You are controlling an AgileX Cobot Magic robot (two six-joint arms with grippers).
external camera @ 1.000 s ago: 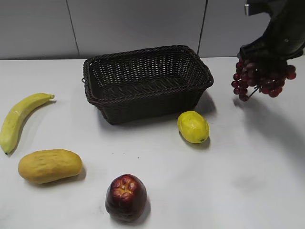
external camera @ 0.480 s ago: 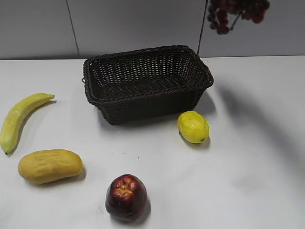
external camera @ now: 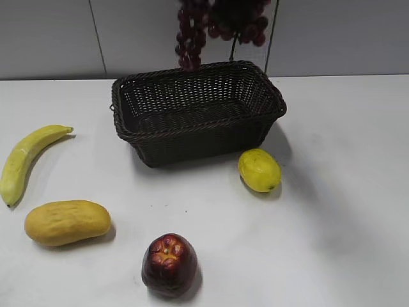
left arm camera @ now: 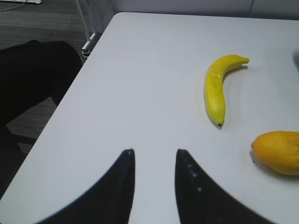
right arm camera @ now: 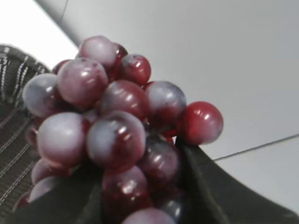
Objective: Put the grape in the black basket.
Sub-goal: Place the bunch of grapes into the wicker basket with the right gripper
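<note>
The grape (external camera: 192, 35) is a bunch of dark purple-red grapes hanging at the top of the exterior view, above the far rim of the black basket (external camera: 262, 115). My right gripper (right arm camera: 140, 182) is shut on the grape (right arm camera: 103, 121), which fills the right wrist view; the gripper itself is mostly cut off at the top edge of the exterior view. The basket's woven wall (right arm camera: 9, 79) shows below left of the bunch. My left gripper (left arm camera: 154, 156) is open and empty above the table's left part.
A banana (external camera: 25, 160) and a mango (external camera: 67, 222) lie at the left; both also show in the left wrist view, banana (left arm camera: 216, 88) and mango (left arm camera: 278, 151). A lemon (external camera: 259, 170) lies in front of the basket's right corner. A dark red apple (external camera: 169, 264) sits near the front.
The right gripper has carried the grape up and to the left, from right of the basket to above its far rim. The left gripper's earlier state is not shown.
</note>
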